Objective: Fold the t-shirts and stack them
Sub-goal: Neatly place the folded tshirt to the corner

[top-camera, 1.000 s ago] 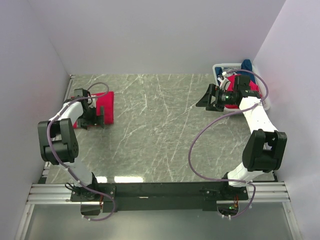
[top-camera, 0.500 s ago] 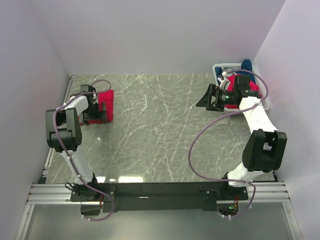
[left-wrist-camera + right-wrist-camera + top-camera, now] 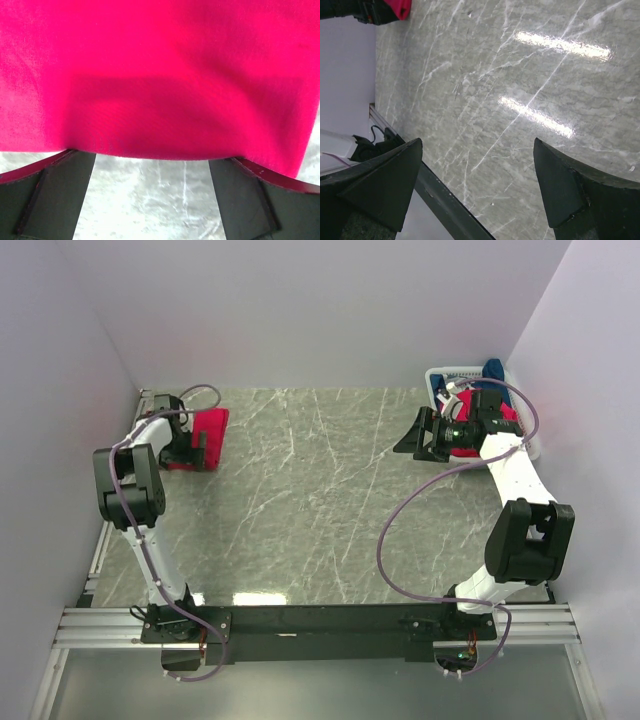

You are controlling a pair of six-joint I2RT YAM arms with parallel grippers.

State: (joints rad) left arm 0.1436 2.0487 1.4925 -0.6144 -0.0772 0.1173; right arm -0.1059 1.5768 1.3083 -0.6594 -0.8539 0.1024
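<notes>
A folded bright red t-shirt (image 3: 213,426) lies at the table's far left. My left gripper (image 3: 195,452) is right at its near edge. In the left wrist view the red t-shirt (image 3: 160,75) fills the upper part and its hem covers the tips of both black fingers (image 3: 55,195). The jaws stand wide apart with bare marble between them. My right gripper (image 3: 421,436) hangs open above the table at the right, nothing between its fingers (image 3: 580,190). More t-shirts, a red one (image 3: 511,412) and a dark blue one (image 3: 493,370), sit in the basket behind the right arm.
A white mesh basket (image 3: 448,375) stands in the far right corner against the wall. Grey marble table (image 3: 320,500) stretches between the arms. Walls close in on the left, back and right. The far-left red t-shirt (image 3: 400,7) shows at the right wrist view's top corner.
My left arm has swung toward the back-left corner, and the gripper and the red t-shirt have shifted away from me. The right gripper has barely moved.
</notes>
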